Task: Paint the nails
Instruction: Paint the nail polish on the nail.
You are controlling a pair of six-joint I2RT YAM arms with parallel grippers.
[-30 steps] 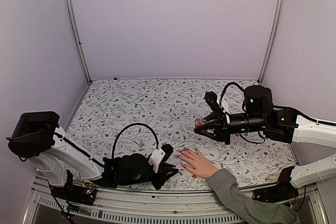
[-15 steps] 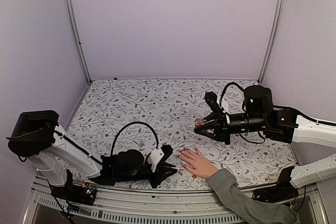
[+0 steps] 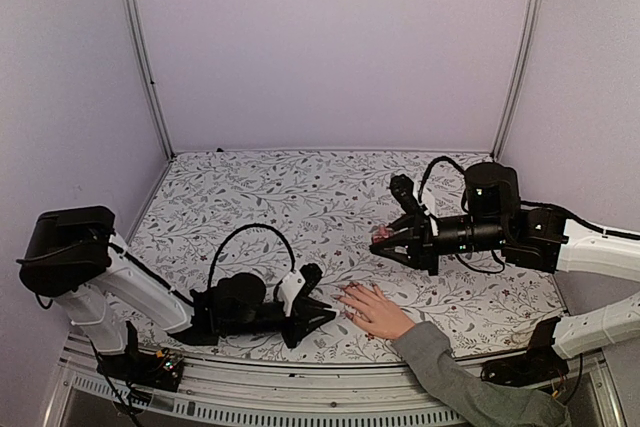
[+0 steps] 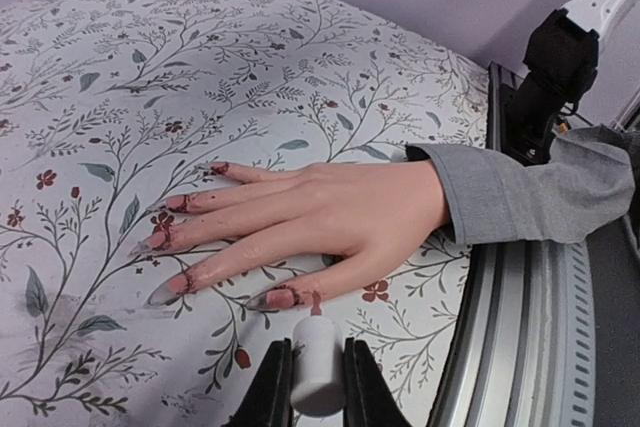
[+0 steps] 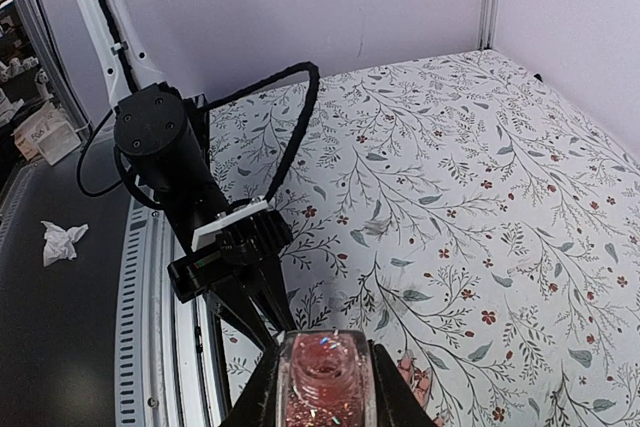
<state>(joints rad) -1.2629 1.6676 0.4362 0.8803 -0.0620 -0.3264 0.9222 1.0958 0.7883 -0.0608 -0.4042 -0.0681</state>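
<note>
A floral-patterned cloth covers the surface. At its near left corner the left arm, white with black joints, reaches low along the near edge toward the middle. The left pincer is drawn in narrow around a small white cylindrical cap, held pointing forward between its black fingers. The wrist view shows the cap just short of the thumb side of the hand.

Just right of that pincer, a light-skinned human hand with a grey sleeve lies flat, palm down, near the near edge and right of its middle, with the fingers spread and pointing toward the left arm. The nails are at those fingertips, long and pointed, and coated in reddish polish that has smeared onto the skin around them. A red smear sits beside the thumb nail, closest to the cap.

Farther right, the right arm comes in from the right edge and hangs above the right half of the surface. The right pincer is clamped on an open square glass bottle of pink glitter polish, mouth upward, above and beyond the hand. In the right wrist view a crumpled white tissue lies off the surface past its near edge.
</note>
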